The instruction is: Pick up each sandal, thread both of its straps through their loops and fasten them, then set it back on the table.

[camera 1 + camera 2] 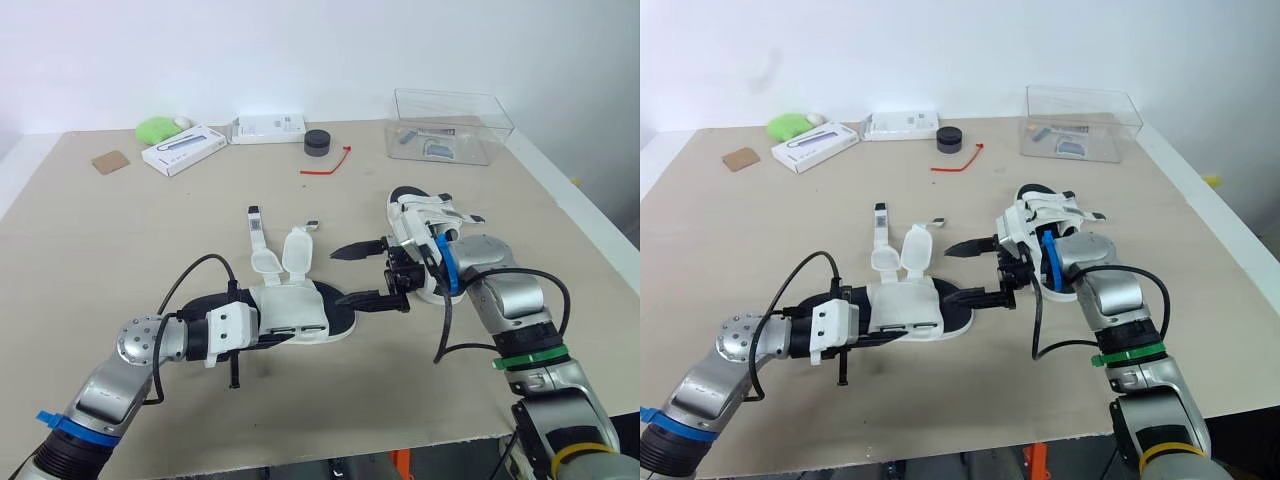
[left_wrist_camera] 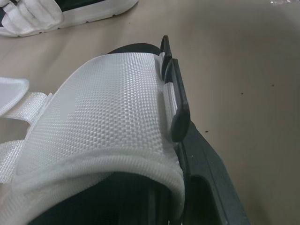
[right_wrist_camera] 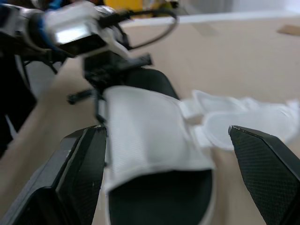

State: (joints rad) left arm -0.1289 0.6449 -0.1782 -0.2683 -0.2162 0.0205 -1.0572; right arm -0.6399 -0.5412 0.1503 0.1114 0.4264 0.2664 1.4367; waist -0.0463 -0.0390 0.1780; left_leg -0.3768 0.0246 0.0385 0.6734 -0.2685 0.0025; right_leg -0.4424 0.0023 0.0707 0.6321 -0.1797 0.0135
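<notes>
- Beige table (image 1: 90, 240) runs up to a plain white wall (image 1: 300, 50).
- My left gripper (image 1: 262, 322) is clamped on the near sandal (image 1: 300, 312), gripping its white woven band. In the left wrist view one black finger (image 2: 180, 112) lies along the band's edge.
- That sandal lies at the middle front of the table, with a black footbed and a white sole. Its two straps (image 1: 295, 250) are unfastened and spread flat toward the far side.
- A narrow strip with a dark tag (image 1: 254, 218) lies beside the straps; its print is too small to read.
- My right gripper (image 1: 365, 275) hangs just off the sandal's right end, fingers spread wide, holding nothing.
- The far sandal (image 1: 415, 212) rests on the table right behind my right wrist.
- Along the far edge sit a clear plastic box (image 1: 450, 125), a black puck (image 1: 317, 143), a red tie (image 1: 330, 163), two white boxes (image 1: 183, 150), a green lump (image 1: 157, 128) and a brown card square (image 1: 110, 161). I cannot read the box labels.
</notes>
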